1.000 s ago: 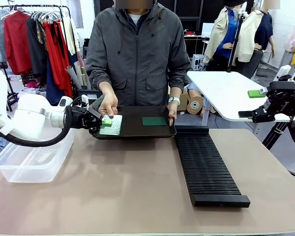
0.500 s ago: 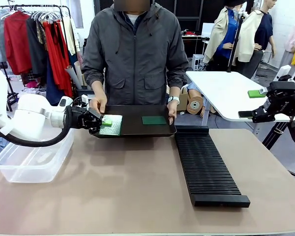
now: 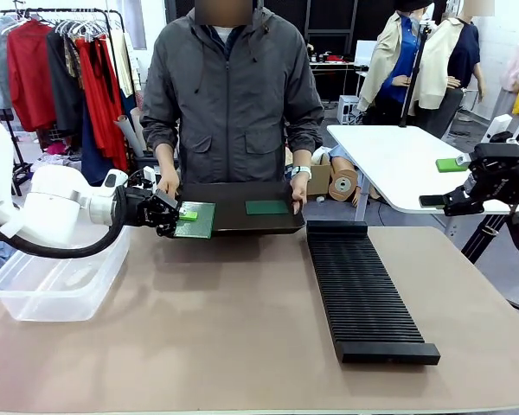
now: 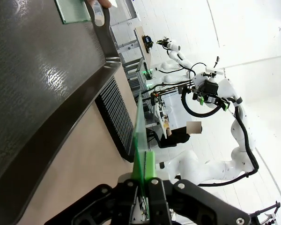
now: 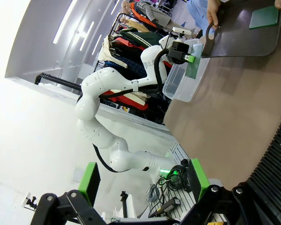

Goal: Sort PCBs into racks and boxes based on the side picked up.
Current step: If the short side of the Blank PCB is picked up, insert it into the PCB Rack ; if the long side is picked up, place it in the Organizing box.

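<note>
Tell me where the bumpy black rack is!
In the front view, the rack lies on the table's right half, its far end beside the black tray.

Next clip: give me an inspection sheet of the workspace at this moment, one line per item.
Surface: brown table.
Job's things: PCB gripped at the left end of the tray; second PCB flat on the tray, which a person's hands hold; rack at right, tub at left, no boards seen in either.
Clutter: nothing seen.
Grippers: left gripper shut on the PCB; right gripper open, off to the right.
Cables: black cable looped under the left arm.
Surroundings: clothes rail, white table.
</note>
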`<state>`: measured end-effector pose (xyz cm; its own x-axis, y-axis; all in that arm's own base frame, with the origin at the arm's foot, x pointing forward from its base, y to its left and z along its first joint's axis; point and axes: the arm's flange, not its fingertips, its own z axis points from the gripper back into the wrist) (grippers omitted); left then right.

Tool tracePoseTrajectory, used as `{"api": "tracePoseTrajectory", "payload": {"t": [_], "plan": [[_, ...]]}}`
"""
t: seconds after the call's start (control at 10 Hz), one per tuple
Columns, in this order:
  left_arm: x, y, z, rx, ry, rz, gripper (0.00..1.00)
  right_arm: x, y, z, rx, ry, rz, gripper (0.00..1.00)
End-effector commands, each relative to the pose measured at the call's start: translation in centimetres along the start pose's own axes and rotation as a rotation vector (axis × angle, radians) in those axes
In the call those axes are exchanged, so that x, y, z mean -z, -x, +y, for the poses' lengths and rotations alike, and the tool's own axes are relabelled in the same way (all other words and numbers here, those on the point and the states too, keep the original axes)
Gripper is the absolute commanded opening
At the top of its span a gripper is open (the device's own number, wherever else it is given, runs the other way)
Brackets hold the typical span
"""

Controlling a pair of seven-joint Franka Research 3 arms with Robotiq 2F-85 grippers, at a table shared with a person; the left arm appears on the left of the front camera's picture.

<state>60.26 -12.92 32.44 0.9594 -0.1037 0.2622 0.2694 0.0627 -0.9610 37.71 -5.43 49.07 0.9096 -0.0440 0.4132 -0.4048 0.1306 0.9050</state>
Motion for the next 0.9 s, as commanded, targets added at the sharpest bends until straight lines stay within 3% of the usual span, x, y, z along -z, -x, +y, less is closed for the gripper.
{"api": "tracePoseTrajectory", "payload": {"t": [0.0, 0.8], "plan": [[0.04, 0.06, -0.08, 0.009, 0.002, 0.0, 0.0, 0.04, -0.09, 0.12, -0.008, -0.005, -0.005, 1.0], [0.04, 0.06, -0.08, 0.009, 0.002, 0.0, 0.0, 0.04, -0.09, 0.12, -0.008, -0.005, -0.005, 1.0]]}}
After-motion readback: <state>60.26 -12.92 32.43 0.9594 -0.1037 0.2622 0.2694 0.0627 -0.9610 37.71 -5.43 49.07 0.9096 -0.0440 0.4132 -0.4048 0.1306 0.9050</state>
